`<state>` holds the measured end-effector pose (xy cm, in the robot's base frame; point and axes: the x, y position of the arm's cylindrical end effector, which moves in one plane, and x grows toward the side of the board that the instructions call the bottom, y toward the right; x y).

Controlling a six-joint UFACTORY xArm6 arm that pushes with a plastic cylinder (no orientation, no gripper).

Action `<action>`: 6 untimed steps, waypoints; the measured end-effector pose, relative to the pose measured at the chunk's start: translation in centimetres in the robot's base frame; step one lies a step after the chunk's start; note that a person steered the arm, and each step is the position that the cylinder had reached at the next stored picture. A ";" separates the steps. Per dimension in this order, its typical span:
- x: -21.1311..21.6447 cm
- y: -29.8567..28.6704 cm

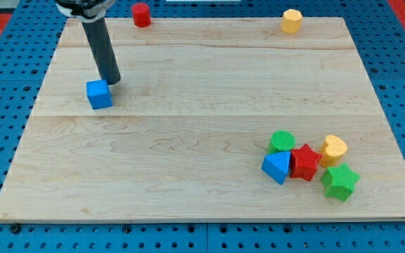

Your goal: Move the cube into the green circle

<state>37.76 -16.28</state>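
A blue cube (pixel 99 94) is seen on the left part of the wooden board (pixel 209 140), toward the far side. My tip (pixel 112 81) is set just beside the cube, at its far right corner, touching it or very nearly so; a clear gap cannot be made out. No gripper is fitted, so there are no jaws to be apart or together: only the dark rod is present, slanting up toward the view's top left.

The green circle (pixel 282 141), a round green block, is found well apart from the cube, at the near right, packed into a cluster. It is touched at its near side by a blue triangular block (pixel 277 166) and a red star (pixel 304 161); a yellow heart-like block (pixel 334 148) and a green star (pixel 339 181) lie further right. A red cylinder (pixel 141 14) and a yellow hexagonal block (pixel 291 20) are left at the far edge, out of the way.

The tip's placement is judged poorly suited to the push: from the far right corner the cube would be driven left and nearer, away from the target. A position on the cube's far left side is likely called for.

The cube has no long axis, its sides being equal. It is turned slightly, so that its faces do not sit square to the board's edges.
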 end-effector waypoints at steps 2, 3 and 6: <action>3.6 -4.5; 3.7 -5.3; 7.1 -4.2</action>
<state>44.86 -20.50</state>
